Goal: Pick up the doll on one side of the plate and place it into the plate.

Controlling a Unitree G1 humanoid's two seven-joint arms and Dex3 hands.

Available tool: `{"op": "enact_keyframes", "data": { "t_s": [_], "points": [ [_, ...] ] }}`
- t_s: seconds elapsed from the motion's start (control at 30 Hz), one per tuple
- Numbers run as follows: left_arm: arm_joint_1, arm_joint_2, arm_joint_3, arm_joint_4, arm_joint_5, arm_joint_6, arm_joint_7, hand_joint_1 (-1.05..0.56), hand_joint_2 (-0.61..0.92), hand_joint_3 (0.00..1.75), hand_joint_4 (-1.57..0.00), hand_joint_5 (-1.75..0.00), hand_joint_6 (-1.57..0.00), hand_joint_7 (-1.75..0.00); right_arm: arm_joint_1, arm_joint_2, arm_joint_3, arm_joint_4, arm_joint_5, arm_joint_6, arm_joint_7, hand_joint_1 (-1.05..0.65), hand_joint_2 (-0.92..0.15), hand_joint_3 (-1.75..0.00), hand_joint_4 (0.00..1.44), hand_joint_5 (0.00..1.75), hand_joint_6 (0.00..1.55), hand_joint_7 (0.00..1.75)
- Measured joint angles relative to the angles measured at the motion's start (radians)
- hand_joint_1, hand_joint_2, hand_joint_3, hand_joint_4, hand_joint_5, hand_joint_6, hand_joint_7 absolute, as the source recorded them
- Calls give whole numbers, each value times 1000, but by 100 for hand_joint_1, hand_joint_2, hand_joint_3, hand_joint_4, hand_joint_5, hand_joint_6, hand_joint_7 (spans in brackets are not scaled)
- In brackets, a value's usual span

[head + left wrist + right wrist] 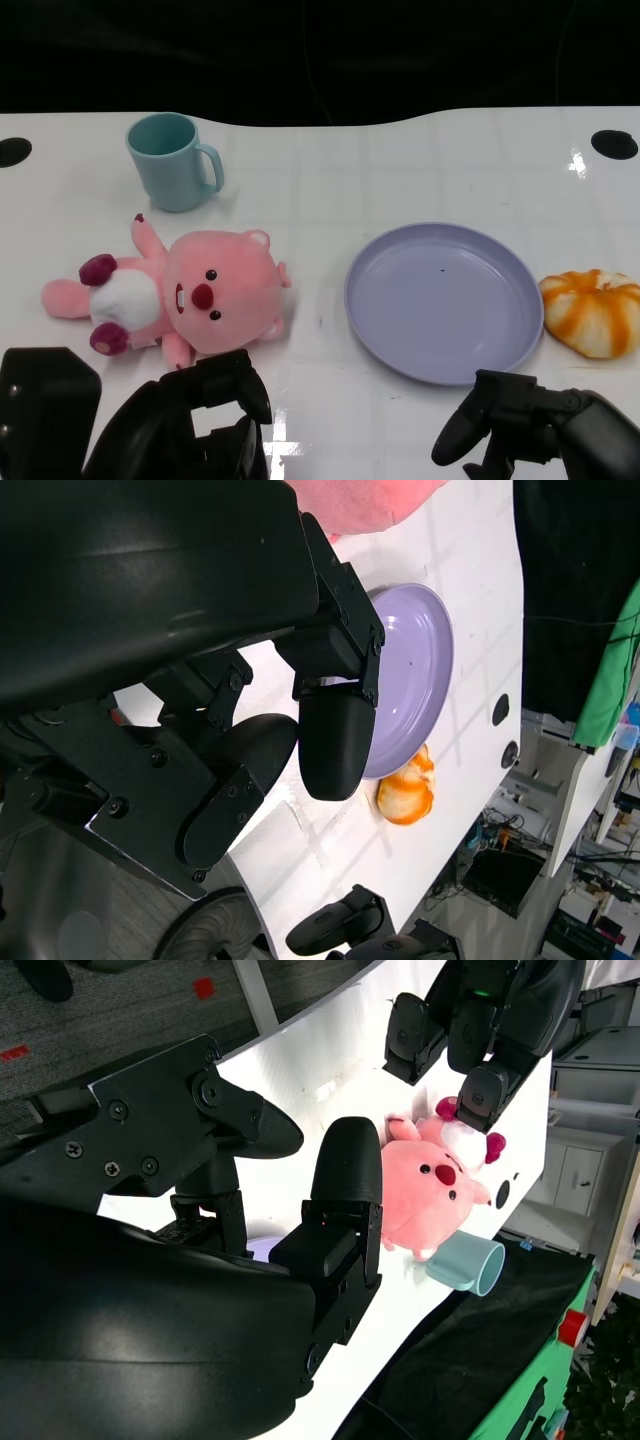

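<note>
We look down on a white table (pixel 400 170) with a glossy top and a dark backdrop behind its far edge. On its right half sits the lilac plate (pixel 445 300), round and shallow, with nothing in it; from the left wrist view we see the same plate (pixel 415 670) past the fingers. Left of the plate, well apart from it, lies the pink plush doll (pixel 185 295), a beaver-like toy on its back with a white belly, dark magenta paws and a red nose, its head toward the plate and its feet pointing to the table's left edge. The right wrist view shows the doll (pixel 435 1195) too. Beyond the doll stands a teal mug (pixel 172 160), upright, its handle turned toward the plate. Just beside the plate's right rim rests an orange-and-white striped plush pumpkin (pixel 592 310), close to the rim; we cannot tell if they touch.

Our left hand (pixel 200 420) hangs at the near edge, just in front of the doll's head, fingers nearly closed and grasping nothing. Our right hand (pixel 520 425) hovers near the plate's near rim, its fingers loosely apart and also empty
</note>
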Motion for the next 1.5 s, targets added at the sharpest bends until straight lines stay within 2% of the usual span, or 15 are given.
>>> {"op": "enact_keyframes", "data": {
  "t_s": [0.47,0.6,0.63,0.8,0.9,0.93,0.97,1.03,1.1,1.13,1.17,1.23,1.33,1.5],
  "points": [
    [0,-1,11,9,-4,-3,0,-17,35,148,-89,-175,-72,-174,-1,0,0,0,0,0,0,-11,-66,-88,63,158,59,123],
    [0,-25,32,19,-23,-24,-1,-14,42,142,-80,-173,-74,-147,-2,0,0,0,0,0,0,-11,-66,-89,63,157,59,122],
    [0,-29,36,23,-27,-36,-2,-14,41,143,-78,-167,-75,-133,-2,0,0,1,0,0,0,-11,-66,-89,63,157,59,122],
    [0,-54,52,28,-36,-91,-3,-20,38,137,-73,-149,-72,-107,-3,0,1,2,0,0,0,-10,-66,-90,63,157,59,123],
    [0,-62,67,34,-41,-143,-16,-26,48,106,-68,-137,-70,-90,-4,1,1,3,0,0,0,-12,-66,-90,63,158,59,122],
    [0,-63,67,37,-39,-167,-22,-30,56,86,-65,-130,-70,-80,-5,1,1,3,0,0,0,-12,-66,-90,63,158,59,122],
    [1,-63,68,39,-32,-195,-26,-32,61,75,-64,-127,-70,-74,-6,1,2,4,0,0,0,-12,-66,-90,63,158,59,122],
    [3,-63,68,42,-10,-238,-26,-35,69,59,-60,-119,-70,-63,-7,2,3,5,0,0,0,-12,-66,-90,63,158,59,123],
    [10,-62,68,45,0,-262,-26,-36,72,53,-59,-116,-71,-58,-8,2,5,5,-1,0,0,-12,-66,-90,63,158,59,123],
    [13,-62,68,47,5,-272,-26,-40,79,40,-51,-107,-64,-48,-9,2,5,5,-1,0,-1,-12,-66,-90,63,158,59,123],
    [14,-60,69,48,13,-289,-27,-42,85,28,-49,-103,-63,-41,-10,2,6,5,-2,0,-1,-12,-66,-90,63,158,59,122],
    [13,-45,70,52,53,-349,-49,-48,91,19,-34,-94,-52,-29,-13,2,7,6,-3,0,-2,-12,-65,-90,63,158,59,122],
    [2,1,73,66,135,-450,-77,-56,92,16,-19,-87,-41,-20,-15,2,8,6,-4,0,-2,-13,-65,-89,64,158,60,122],
    [-34,60,85,93,228,-548,-99,-61,92,14,-10,-84,-34,-14,-19,4,9,6,-4,0,-3,-13,-65,-90,64,158,60,121]
  ]
}}
